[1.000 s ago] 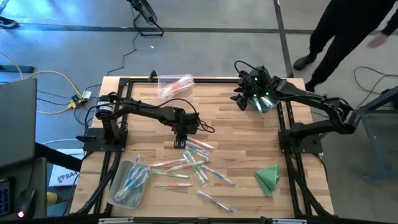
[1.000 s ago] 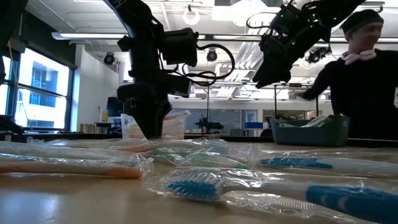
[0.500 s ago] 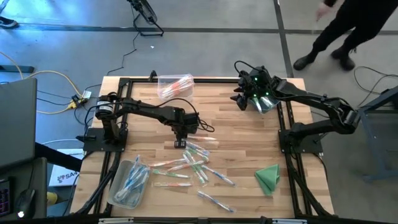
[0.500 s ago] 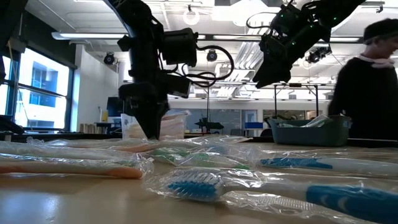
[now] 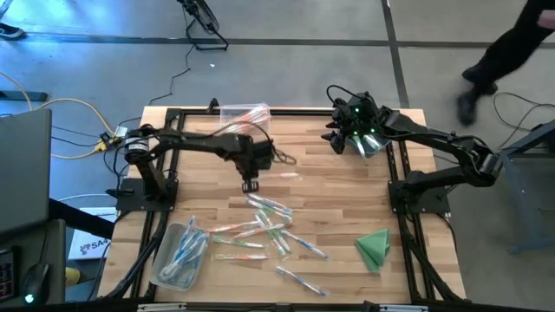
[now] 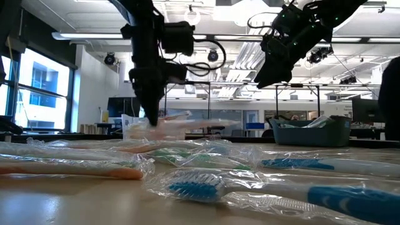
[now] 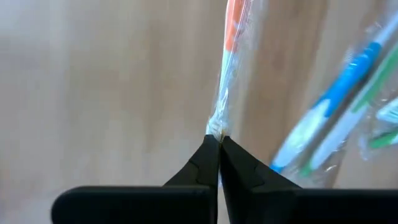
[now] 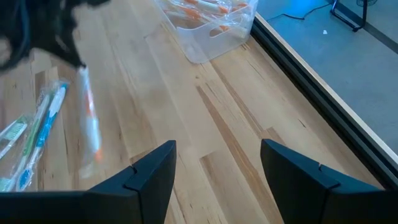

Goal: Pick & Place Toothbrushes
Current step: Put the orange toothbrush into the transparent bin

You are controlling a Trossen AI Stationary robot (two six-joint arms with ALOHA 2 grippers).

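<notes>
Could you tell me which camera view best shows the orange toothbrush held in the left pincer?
The left wrist view: the left pincer is shut on the wrapped orange toothbrush, close up. The right wrist view shows it blurred; the high view, small; the low view, faint.

The table (image 5: pixel 329 182) carries 3 bins: one (image 5: pixel 243 118) at its far edge, left of centre, with toothbrushes in it, another (image 5: pixel 179 255) at the near left corner, also holding toothbrushes, and a third at the far right, under the right arm. A loose pile of toothbrushes (image 5: pixel 269 230) lies near the table's middle, toward the near side. A folded cloth (image 5: pixel 373 248) sits to the right of the pile. The left tool (image 5: pixel 251 185) hangs between the far bin and the pile, clamped on 1 wrapped toothbrush (image 7: pixel 225 74). The right tool (image 5: pixel 340 139) hovers at the far right, well apart from the pile.
</notes>
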